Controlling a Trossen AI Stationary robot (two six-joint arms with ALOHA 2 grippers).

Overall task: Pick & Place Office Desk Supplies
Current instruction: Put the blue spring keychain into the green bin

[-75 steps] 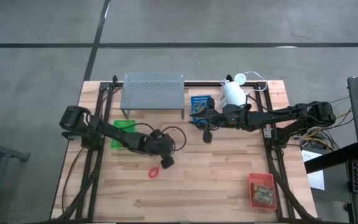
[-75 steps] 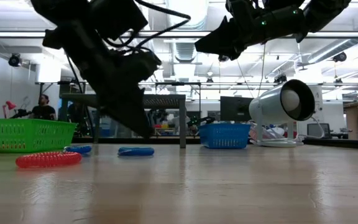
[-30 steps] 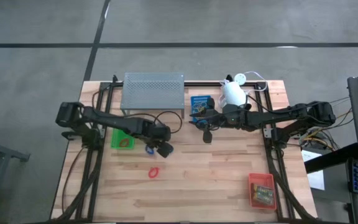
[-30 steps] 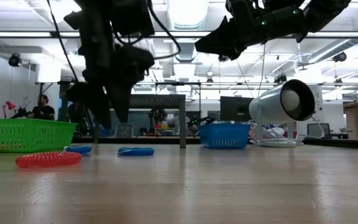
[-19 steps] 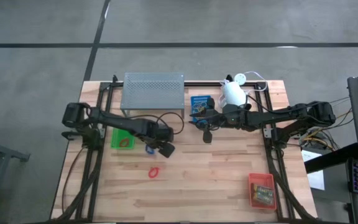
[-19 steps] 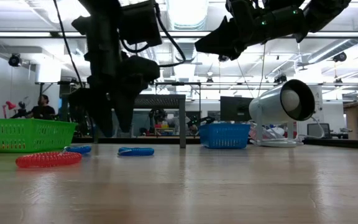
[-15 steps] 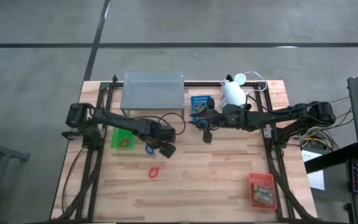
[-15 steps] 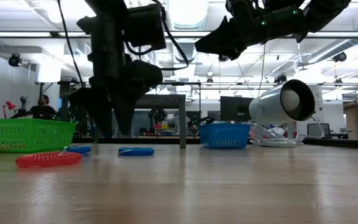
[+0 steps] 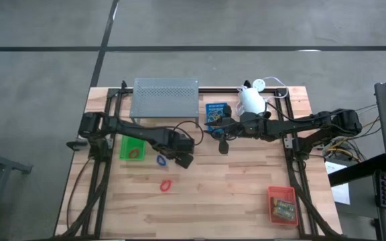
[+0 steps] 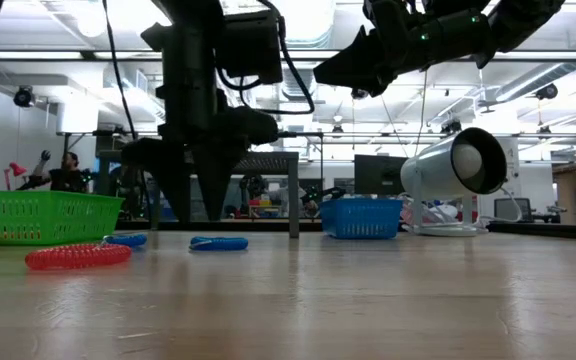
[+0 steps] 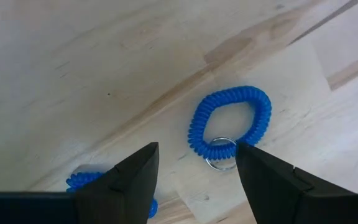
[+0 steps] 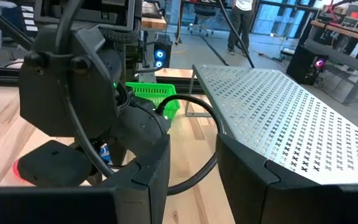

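I've got the left claw [image 9: 177, 156] hanging over the middle of the wooden surface [image 9: 233, 194], fingers about half open and holding nothing. Looking through its wrist camera, a blue coil loop [image 11: 230, 126] with a little metal ring lies flat on the wood right between the two fingers [image 11: 132, 180], not touching either one. A second blue coil loop [image 11: 87, 181] peeks out just past one finger.

From overhead, the blue loops [image 9: 161, 160] sit at about 9 o'clock from the surface's center, just beside the green tray [image 9: 133, 147], which has an orange coil loop in it. The red coil loop [image 9: 166, 185] lies on its own toward 7 o'clock, apart from the blue ones. In the low camera the red loop [image 10: 77, 256] is nearest, with the blue ones [image 10: 219, 243] behind it.

The right claw [image 9: 222, 144] hovers up off the surface around 1 o'clock, near the blue tray [image 9: 216, 110] and the white lamp [image 9: 250, 100]. Its fingers [image 12: 143, 177] stand partly apart with nothing between them.

The red-orange tray [image 9: 282, 204] sits down at 5 o'clock with the two little card boxes inside. The grey perforated shelf [image 9: 165, 98] stands at 11 o'clock. A person [image 10: 67, 172] is visible way back in the room.
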